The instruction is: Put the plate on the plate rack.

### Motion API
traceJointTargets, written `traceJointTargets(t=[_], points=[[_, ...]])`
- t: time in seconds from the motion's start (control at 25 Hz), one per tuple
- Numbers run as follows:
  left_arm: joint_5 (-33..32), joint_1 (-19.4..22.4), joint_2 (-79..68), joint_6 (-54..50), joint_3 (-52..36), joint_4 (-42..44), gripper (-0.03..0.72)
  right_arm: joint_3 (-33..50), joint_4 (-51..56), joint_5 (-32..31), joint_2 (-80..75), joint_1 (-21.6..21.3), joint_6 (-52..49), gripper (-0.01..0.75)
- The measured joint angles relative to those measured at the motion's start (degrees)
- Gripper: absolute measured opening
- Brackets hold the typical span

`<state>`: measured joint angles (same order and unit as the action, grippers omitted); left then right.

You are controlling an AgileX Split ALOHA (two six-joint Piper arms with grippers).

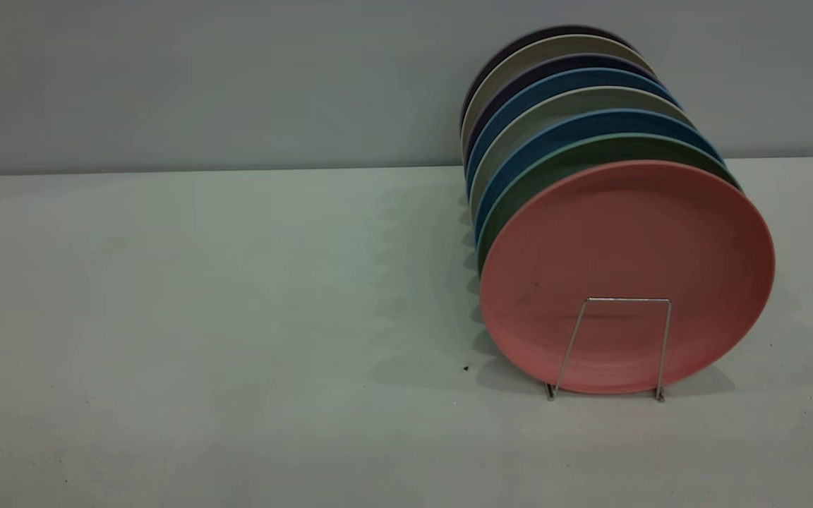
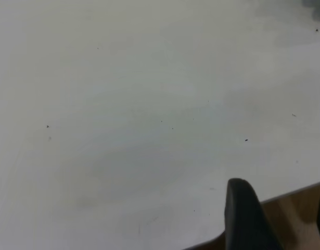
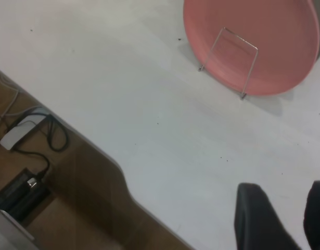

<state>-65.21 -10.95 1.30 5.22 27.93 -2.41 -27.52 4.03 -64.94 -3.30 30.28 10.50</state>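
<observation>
The salmon-pink plate (image 1: pixel 625 240) stands upright at the front of a row of plates on the table, right of centre. It leans behind the front wire loop of the silver plate rack (image 1: pixel 629 300). The right wrist view shows the same plate (image 3: pixel 264 31) and rack loop (image 3: pixel 240 39) some way off across bare table. My right gripper (image 3: pixel 284 187) is open and empty, well back from the plate. My left gripper (image 2: pixel 282 185) is open and empty over the table's edge. Neither gripper shows in the exterior view.
Behind the pink plate stand a green plate (image 1: pixel 590 152), blue plates (image 1: pixel 576 123) and several grey and dark ones. The table's near edge (image 3: pixel 118 166) has a notch; cables and small boxes (image 3: pixel 24 192) lie below it. The left half of the table (image 1: pixel 202 317) is bare.
</observation>
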Motion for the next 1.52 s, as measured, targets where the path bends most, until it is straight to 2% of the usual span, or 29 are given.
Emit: traceJointTargets(t=[0.08, 0.16, 0.24, 0.32, 0.4, 1.04, 1.28, 1.52], points=[[0.00, 0.08, 0.00, 0.00, 0.00, 0.00, 0.377, 0.00, 0.11, 0.00, 0.00, -3.12, -0.05, 0.243], [0.00, 1.16, 0.00, 0.00, 0.00, 0.00, 0.377, 0.00, 0.24, 0.00, 0.28, -10.18, -0.05, 0.243], [0.00, 3.09, 0.00, -0.05, 0.00, 0.00, 0.377, 0.00, 0.29, 0.00, 2.13, -19.82, -0.05, 0.243], [0.00, 4.06, 0.00, -0.05, 0.00, 0.00, 0.377, 0.00, 0.23, -0.20, 4.05, -27.09, -0.05, 0.243], [0.00, 4.36, 0.00, -0.12, 0.00, 0.00, 0.377, 0.00, 0.23, -0.37, 4.28, -30.83, -0.05, 0.243], [0.00, 4.46, 0.00, -0.28, 0.00, 0.00, 0.377, 0.00, 0.23, -0.37, 4.39, -30.85, -0.05, 0.243], [0.00, 7.77, 0.00, -0.28, 0.00, 0.00, 0.377, 0.00, 0.23, -0.37, 4.39, -30.85, -0.05, 0.243], [0.00, 7.89, 0.00, -0.28, 0.00, 0.00, 0.377, 0.00, 0.23, -0.37, 4.39, -30.85, -0.05, 0.243]])
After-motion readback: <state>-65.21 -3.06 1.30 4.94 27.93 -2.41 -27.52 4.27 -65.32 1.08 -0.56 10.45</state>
